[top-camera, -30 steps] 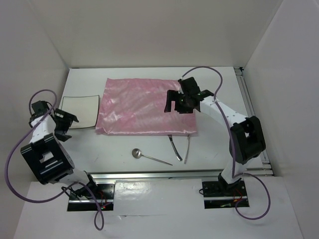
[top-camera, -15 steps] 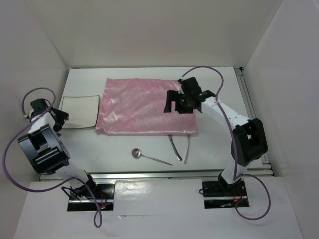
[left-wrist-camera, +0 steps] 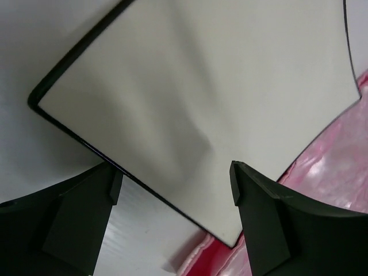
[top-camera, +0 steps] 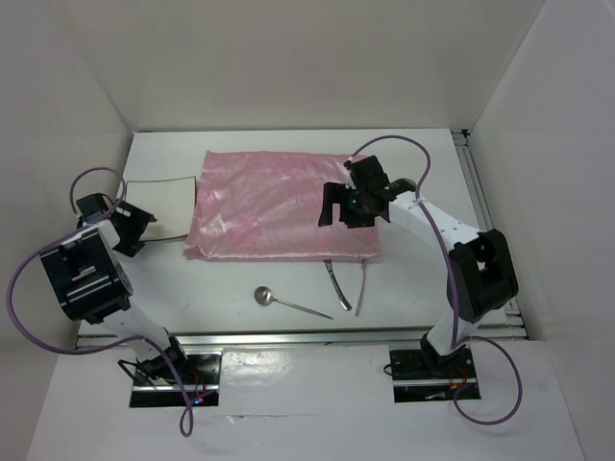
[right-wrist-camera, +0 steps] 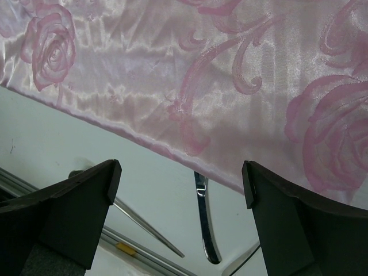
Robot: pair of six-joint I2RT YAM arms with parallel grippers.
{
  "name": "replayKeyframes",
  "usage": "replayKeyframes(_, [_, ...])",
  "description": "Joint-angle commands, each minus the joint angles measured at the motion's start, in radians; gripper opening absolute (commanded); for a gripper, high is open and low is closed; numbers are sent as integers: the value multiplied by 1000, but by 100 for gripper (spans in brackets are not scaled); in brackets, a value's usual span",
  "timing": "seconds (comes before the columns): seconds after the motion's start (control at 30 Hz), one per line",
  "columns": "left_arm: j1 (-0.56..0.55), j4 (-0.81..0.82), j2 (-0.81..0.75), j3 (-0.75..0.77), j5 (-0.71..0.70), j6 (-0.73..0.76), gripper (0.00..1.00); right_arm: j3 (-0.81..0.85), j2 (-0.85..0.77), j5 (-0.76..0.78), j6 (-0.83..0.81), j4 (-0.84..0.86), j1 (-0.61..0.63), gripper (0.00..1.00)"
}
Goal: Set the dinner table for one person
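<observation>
The dinner table [top-camera: 423,163] is a white tabletop with metal rails. A shiny pink mat [top-camera: 279,206] lies on its middle. A small square white plate [top-camera: 163,204] with a dark rim lies at the left, its right corner reaching the mat [left-wrist-camera: 328,167]. My left gripper [top-camera: 133,229] is open at the plate's near left edge. In the left wrist view that edge of the plate [left-wrist-camera: 190,86] runs between the two fingers of the gripper [left-wrist-camera: 172,190]. My right gripper [top-camera: 343,213] is open and empty above the mat's right part [right-wrist-camera: 201,69], as its wrist view also shows [right-wrist-camera: 181,184].
A spoon [top-camera: 279,301] and two other pieces of cutlery [top-camera: 338,283] [top-camera: 361,286] lie on the table near the mat's front edge. One shiny handle [right-wrist-camera: 204,224] sticks out from under the mat. White walls close in the table on three sides.
My left gripper has swung in to the plate's near left edge, and the plate has shifted a little right and back, up to the mat. My right gripper has dropped slightly nearer.
</observation>
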Motion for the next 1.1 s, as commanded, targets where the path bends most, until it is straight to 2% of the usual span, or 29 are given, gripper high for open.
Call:
replayKeyframes(0.0, [-95,41,22,-26,49,9,93,-13,-55,6,-1,5,8,100])
replayKeyframes(0.23, [-292,28,11,26,-6,18,93,-22,-64,15,-1,5,8,100])
replayKeyframes(0.43, [-328,-30,-79,49,-6,37,93,-50,-82,15,-1,5,8,100])
replayKeyframes(0.53, [-288,-67,-139,58,-6,37,93,-60,-82,15,-1,16,8,100])
replayKeyframes(0.63, [-201,-121,-182,49,-20,63,91,-60,-82,-6,-1,27,8,100])
replayKeyframes(0.8, [-97,-121,-202,15,-22,97,92,-80,-101,-25,8,50,8,100])
replayKeyframes(0.97, [26,-15,-152,-51,170,61,96,-89,-110,-46,8,71,8,100])
replayKeyframes(1.07, [66,49,-118,-100,237,49,96,-100,-119,-58,8,91,8,100])
